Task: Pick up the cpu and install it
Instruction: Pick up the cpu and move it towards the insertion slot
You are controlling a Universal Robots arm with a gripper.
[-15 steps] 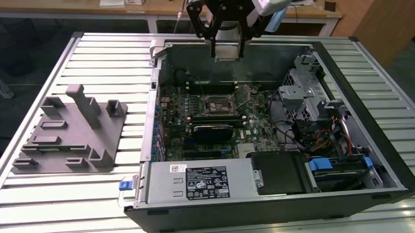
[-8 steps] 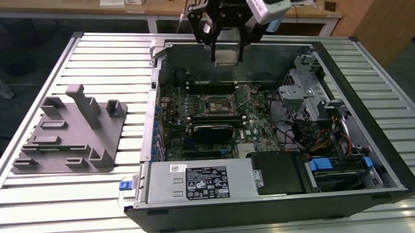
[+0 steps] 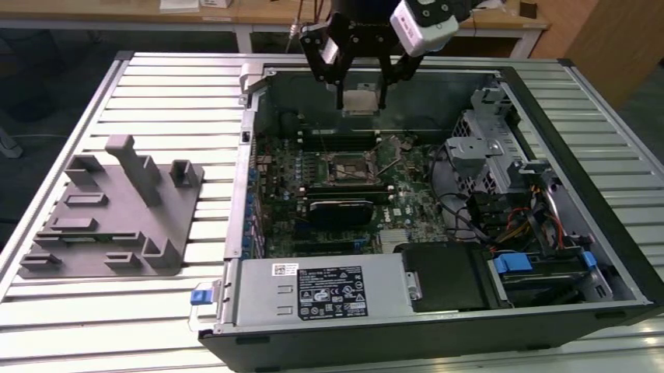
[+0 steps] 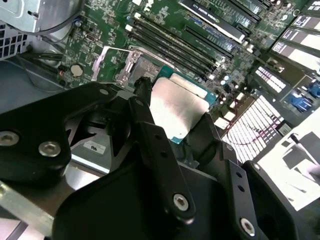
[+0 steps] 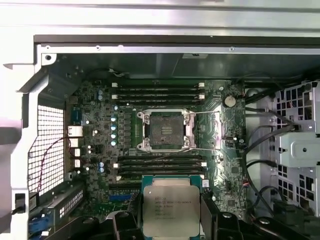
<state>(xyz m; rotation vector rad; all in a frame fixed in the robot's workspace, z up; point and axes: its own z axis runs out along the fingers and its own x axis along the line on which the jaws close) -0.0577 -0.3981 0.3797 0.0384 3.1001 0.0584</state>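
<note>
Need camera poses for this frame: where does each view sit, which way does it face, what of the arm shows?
Exterior view: off the arm, raised, looking down into the open computer case; shows the pincer gripping the cpu.
First wrist view: on the arm, facing down at the open socket; pincer fingers flank the cpu.
Second wrist view: on the arm, close behind the pincer, looking obliquely along its fingers.
Shared: all three show the held cpu; both wrist views show the socket.
</note>
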